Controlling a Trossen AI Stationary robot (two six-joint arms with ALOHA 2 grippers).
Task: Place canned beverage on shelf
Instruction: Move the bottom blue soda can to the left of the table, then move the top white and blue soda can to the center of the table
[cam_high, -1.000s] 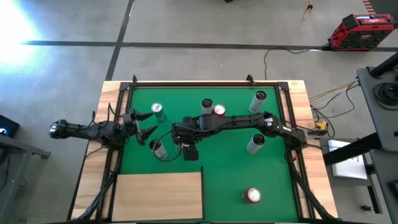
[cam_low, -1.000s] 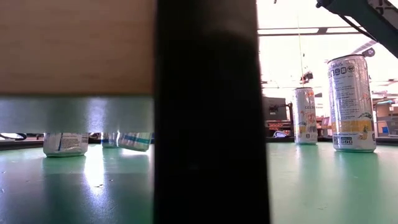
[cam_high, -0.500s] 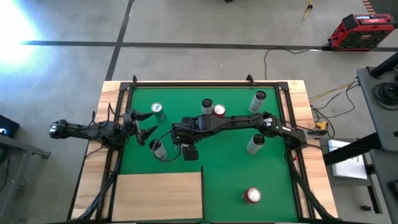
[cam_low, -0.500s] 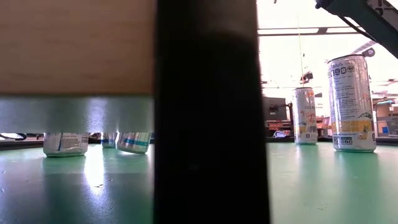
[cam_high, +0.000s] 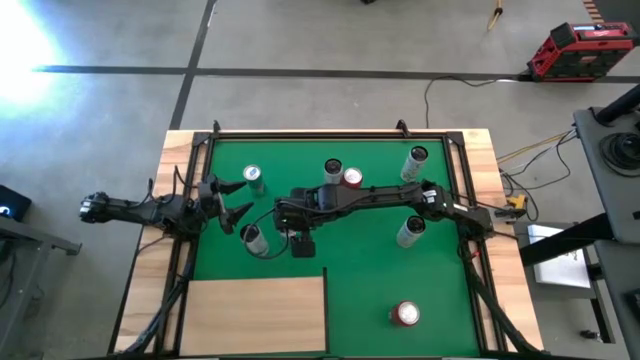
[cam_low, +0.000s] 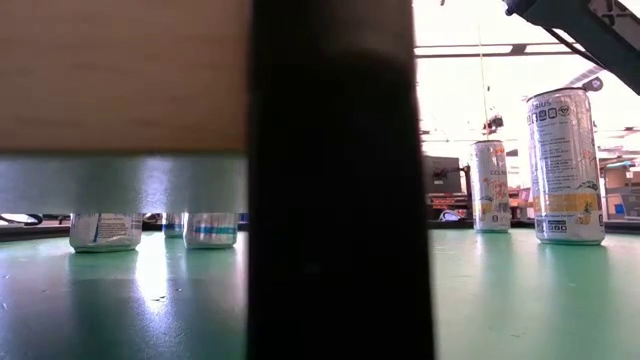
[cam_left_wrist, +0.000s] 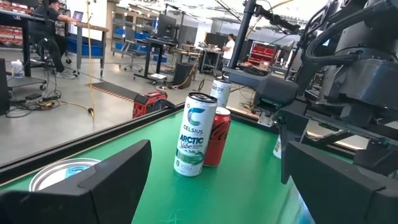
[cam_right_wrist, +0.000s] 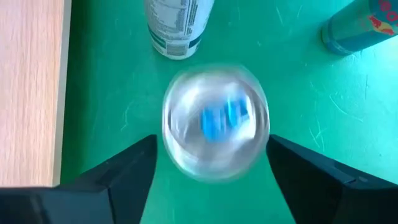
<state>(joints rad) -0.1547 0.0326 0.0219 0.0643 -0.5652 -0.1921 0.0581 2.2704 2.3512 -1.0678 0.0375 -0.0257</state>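
Silver aluminium beverage can (cam_right_wrist: 216, 122) stands on the green felt bench (cam_high: 370, 280), between the right gripper (cam_right_wrist: 211, 171) fingers, which are spread wide and apart from it. We note the pale light-wood rectangular shelf (cam_high: 255, 312) nearby, bare. Left gripper (cam_high: 232, 197) waits, open, at the bench's left edge.

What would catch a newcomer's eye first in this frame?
The right arm stretches across the middle of the green mat, its open tool poised straight above a silver can whose top fills the right wrist view. Other cans stand scattered on the mat, among them a Celsius Arctic Vibe can beside a red cola can. The pale wooden shelf at the near left corner holds no cans.
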